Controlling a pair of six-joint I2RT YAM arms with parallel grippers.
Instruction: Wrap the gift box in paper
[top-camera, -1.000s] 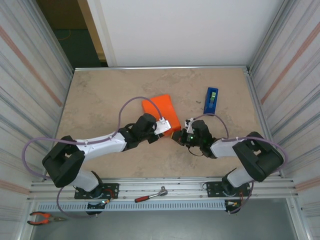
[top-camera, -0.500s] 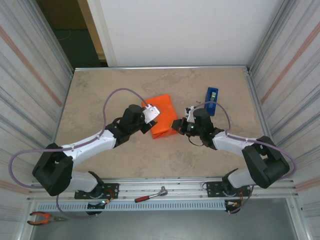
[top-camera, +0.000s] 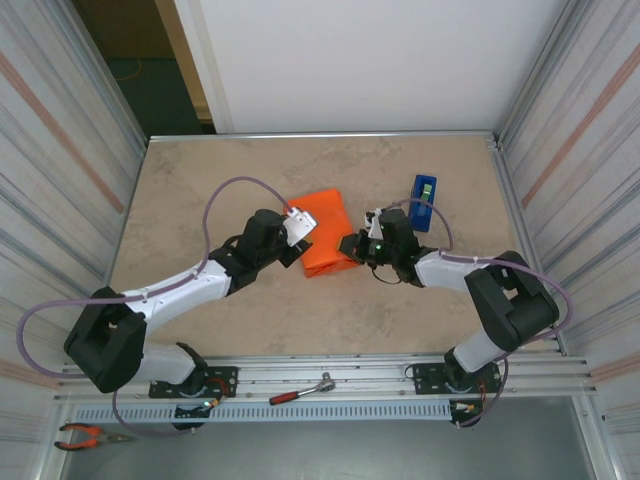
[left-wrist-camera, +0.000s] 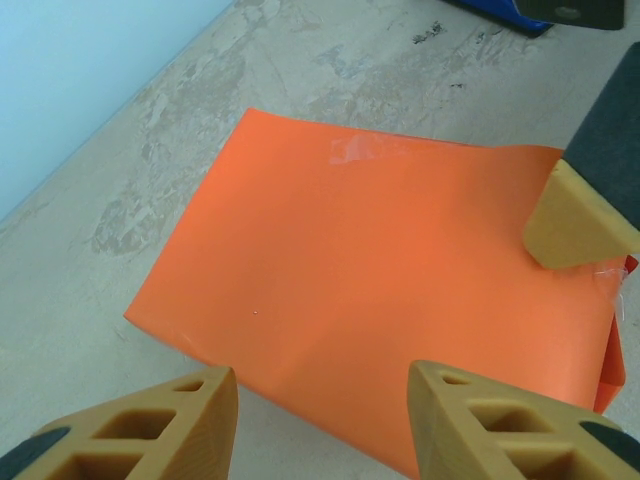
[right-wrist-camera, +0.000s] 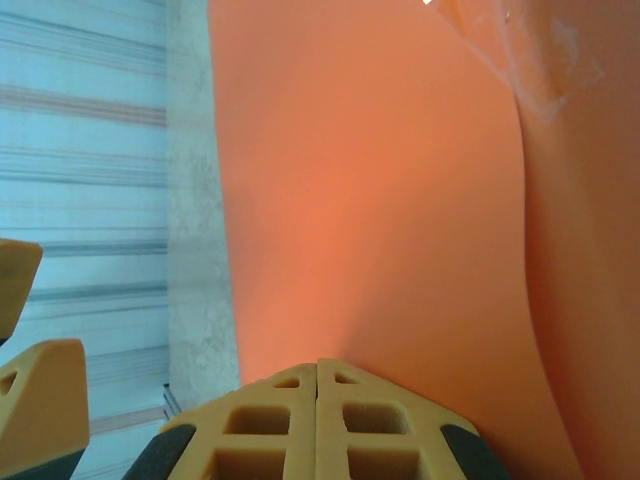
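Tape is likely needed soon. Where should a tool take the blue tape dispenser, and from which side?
Grip the blue tape dispenser across its two long sides, near mid-length, coming down from above. It stands as a narrow slab on the table, long axis running near to far, so jaws set crosswise would likely span it.

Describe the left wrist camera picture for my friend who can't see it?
An orange paper parcel lies flat on a beige table. The two tan fingers of the left pincer stand open at the bottom of the picture, and the tip of the shut right pincer touches the parcel's right edge. A blue tape dispenser peeks in at top right.
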